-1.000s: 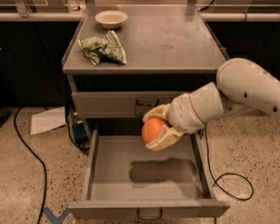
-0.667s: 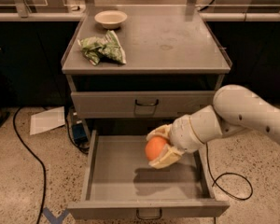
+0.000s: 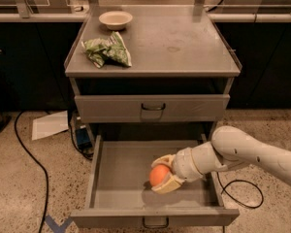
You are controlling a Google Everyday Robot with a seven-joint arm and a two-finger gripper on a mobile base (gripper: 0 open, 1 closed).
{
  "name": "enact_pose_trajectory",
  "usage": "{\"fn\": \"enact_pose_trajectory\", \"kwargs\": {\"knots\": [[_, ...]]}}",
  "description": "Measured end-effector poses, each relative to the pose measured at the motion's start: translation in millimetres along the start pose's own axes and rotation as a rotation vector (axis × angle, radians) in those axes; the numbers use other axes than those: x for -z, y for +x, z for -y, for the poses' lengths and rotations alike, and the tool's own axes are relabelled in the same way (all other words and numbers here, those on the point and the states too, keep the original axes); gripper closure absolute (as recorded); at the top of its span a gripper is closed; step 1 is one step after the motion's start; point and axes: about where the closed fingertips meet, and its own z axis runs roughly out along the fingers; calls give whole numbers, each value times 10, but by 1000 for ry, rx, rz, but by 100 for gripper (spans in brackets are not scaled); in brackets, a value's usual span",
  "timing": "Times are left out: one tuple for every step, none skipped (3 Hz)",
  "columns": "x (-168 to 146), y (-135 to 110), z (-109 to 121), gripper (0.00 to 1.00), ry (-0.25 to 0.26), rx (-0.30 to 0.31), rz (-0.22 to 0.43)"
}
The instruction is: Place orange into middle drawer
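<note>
Starting up-left of middle drawer: crumpled snack bag and cream bowl on cabinet top. Directly above drawer: closed upper drawer front, dark handle. Middle drawer standing open. Inside, right of drawer centre: gripper clamped on orange, fingers hugging both sides. Fruit underside hidden, floor contact unreadable. Arm cut off right of drawer.

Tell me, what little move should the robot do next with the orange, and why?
Probably lower it a tiny bit, straight down. The gripper has the orange squeezed between its fingers, already inside the open middle drawer and above its bare floor. I can't tell if the orange touches the floor, so setting it down gently before letting go should keep it from dropping or rolling.
</note>
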Motion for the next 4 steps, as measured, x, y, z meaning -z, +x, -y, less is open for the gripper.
{"fn": "enact_pose_trajectory", "kwargs": {"knots": [[-69,32,2,100,5,-6,-2],[-326,174,245,100,40,-8,-35],[-553,310,680,100,92,8,-71],[-661,465,1038,100,159,5,-88]]}}
